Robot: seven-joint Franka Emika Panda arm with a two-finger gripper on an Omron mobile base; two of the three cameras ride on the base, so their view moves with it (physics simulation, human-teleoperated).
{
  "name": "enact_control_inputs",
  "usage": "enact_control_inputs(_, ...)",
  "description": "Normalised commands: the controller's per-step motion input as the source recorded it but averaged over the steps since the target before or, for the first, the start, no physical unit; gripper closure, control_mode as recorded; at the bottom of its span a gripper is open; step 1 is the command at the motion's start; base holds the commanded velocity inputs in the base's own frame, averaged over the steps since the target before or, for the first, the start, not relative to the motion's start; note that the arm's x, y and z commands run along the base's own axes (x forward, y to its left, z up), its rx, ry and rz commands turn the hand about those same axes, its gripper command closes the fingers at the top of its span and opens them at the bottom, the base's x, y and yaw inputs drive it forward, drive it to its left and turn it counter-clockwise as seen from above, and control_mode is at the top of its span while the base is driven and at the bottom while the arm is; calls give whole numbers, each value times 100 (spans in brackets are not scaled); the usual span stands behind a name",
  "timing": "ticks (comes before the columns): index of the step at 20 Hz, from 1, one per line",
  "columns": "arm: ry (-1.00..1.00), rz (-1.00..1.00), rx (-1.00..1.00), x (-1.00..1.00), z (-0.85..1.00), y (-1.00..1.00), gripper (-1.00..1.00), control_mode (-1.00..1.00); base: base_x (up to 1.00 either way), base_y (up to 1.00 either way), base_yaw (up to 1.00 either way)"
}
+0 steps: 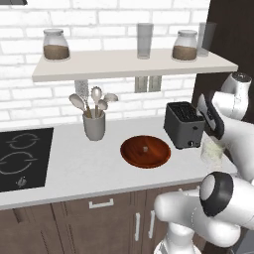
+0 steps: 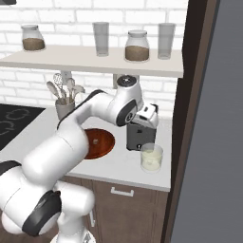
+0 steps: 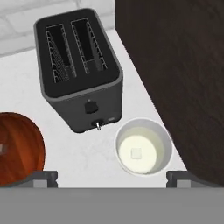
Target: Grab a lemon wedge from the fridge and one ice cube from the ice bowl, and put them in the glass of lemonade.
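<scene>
Currently the end effector [image 3: 111, 177] hangs above the desk [image 3: 26, 87], looking straight down; fingertips [image 3: 43, 177] spread wide apart, nothing between them. Glass of lemonade [image 3: 143, 152] sits directly below, between the tips and slightly toward 3 o'clock. A small pale square floats in its liquid, probably an ice cube [image 3: 136, 153]; can't tell for sure. Black toaster [image 3: 78, 65] is just beside the glass at 11 o'clock, apart from it. Ice bowl [image 3: 19, 146] is at 9 o'clock in the hand view, one small pale piece inside. In the left base view the bowl [image 1: 145, 151] is at centre, utensil cup [image 1: 94, 124] at its 10 o'clock, glass [image 1: 212, 151] at 3 o'clock.
</scene>
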Motion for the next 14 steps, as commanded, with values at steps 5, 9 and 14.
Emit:
enact_control_inputs(5,-25,0,0,-3,14,22,-100,-100,0,0,0)
enact_control_inputs(9,-17,1,0,-25,16,47,-100,-100,0,0,0)
enact_control_inputs(14,3,4,0,-5,24,66,-100,-100,0,0,0)
